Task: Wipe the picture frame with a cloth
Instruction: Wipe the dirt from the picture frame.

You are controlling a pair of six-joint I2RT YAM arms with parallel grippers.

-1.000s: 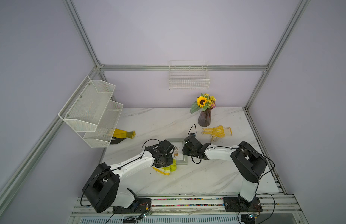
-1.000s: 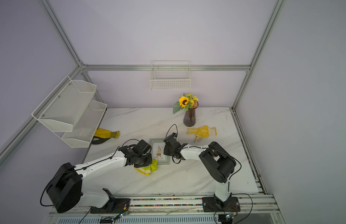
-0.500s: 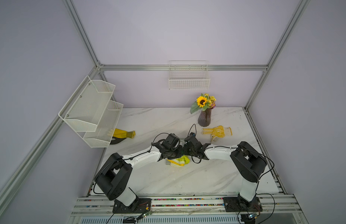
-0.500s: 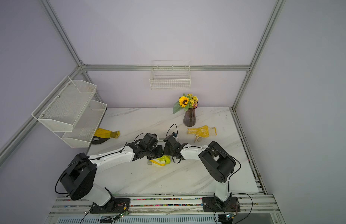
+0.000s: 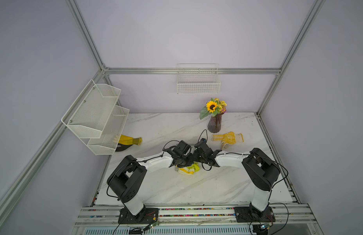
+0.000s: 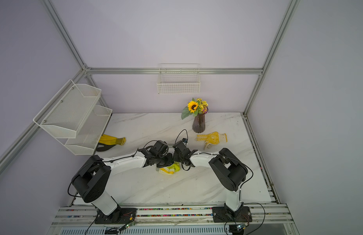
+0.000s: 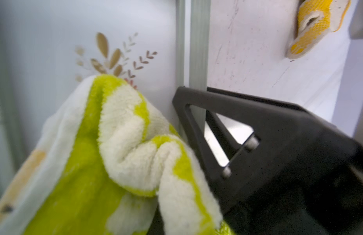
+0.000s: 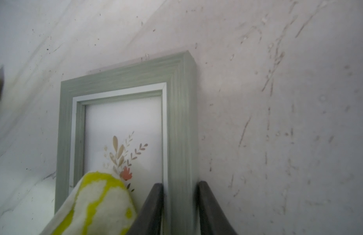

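Your left gripper (image 5: 185, 161), clamped tight on the cloth (image 7: 119, 152), has swung right onto the picture frame (image 8: 178, 101); your right gripper (image 8: 179, 203) pinches its right rail. Wiping looks under way.

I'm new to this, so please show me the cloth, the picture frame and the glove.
cloth (image 7: 79, 173): left wrist view, green pile.
picture frame (image 8: 179, 122): right wrist view, side rail.
glove (image 5: 229, 138): in a top view, palm.

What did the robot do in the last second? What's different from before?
The left arm swung toward the right arm, dragging the cloth, pinched in its shut jaws, from the near corner of the picture frame onto its glass, over the plant print. Unchanged: the right arm's jaws stay clamped on the frame's side rail; the glove and flower vase haven't moved.
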